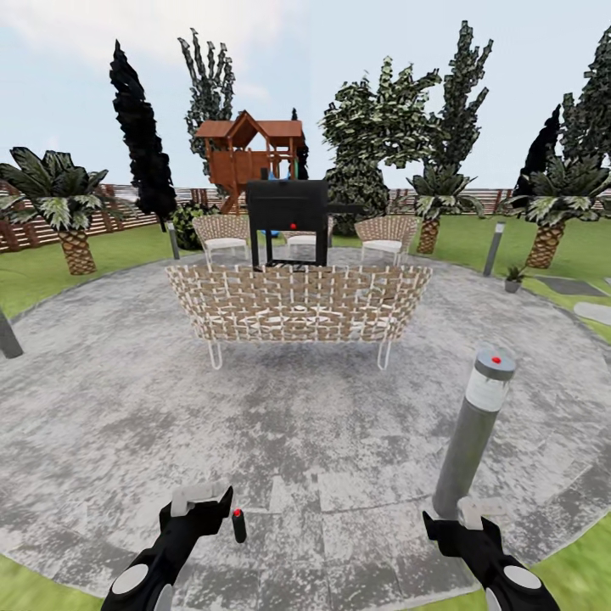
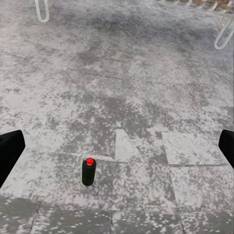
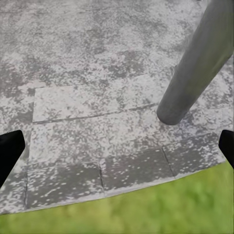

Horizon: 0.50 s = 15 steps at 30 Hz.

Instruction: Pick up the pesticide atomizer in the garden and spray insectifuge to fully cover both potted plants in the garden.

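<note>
Left wrist view shows the pesticide atomizer (image 2: 88, 172) upright on the patio paving (image 2: 146, 97) between the left gripper's (image 2: 117, 148) spread, empty jaws; light, rigid, tippy, so grip its dark body, right gripper (image 3: 117, 146) likewise agape

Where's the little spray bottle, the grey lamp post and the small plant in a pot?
pesticide atomizer (image 2: 88, 172): left wrist view, on its dark body, standing on the patio.
lamp post (image 1: 469, 440): head view, on its grey shaft.
potted plant (image 1: 513, 277): head view, on the far plant by the patio's edge.
</note>
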Tool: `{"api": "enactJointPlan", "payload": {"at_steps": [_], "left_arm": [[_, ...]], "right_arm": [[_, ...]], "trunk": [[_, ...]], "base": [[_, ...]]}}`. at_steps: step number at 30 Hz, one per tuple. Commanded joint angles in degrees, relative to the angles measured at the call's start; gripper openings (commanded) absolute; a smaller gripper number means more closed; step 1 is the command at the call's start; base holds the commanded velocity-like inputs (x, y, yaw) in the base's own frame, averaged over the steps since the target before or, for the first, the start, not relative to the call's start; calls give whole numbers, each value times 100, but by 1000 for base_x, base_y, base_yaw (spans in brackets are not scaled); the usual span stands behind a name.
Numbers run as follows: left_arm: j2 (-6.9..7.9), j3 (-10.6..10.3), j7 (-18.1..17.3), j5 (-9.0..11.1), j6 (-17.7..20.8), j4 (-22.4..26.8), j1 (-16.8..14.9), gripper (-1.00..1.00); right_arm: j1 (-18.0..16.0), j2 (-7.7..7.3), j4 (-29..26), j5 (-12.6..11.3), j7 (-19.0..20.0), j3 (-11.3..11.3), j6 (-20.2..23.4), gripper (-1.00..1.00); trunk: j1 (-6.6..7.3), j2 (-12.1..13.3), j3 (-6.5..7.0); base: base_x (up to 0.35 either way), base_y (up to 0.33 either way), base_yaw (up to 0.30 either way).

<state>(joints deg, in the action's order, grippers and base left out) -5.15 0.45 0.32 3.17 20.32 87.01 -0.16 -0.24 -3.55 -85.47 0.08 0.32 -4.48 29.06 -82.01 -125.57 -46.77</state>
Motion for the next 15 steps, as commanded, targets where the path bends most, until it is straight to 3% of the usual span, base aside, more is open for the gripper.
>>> {"api": "enactJointPlan", "payload": {"at_steps": [1,5,15], "left_arm": [[-3,6,3,34,33,9,-2,100],[-3,2,3,28,33,9,-2,100],[-3,-1,-3,31,31,9,-2,100]], "right_arm": [[-2,1,-6,1,3,0,30,100],[-2,2,-6,1,3,0,30,100],[-2,3,-6,1,3,3,30,100]], "trunk": [[0,-2,-5],[0,-2,-5],[0,-2,-5]], "base": [[64,-51,36],[24,-19,134],[2,-19,244]]}}
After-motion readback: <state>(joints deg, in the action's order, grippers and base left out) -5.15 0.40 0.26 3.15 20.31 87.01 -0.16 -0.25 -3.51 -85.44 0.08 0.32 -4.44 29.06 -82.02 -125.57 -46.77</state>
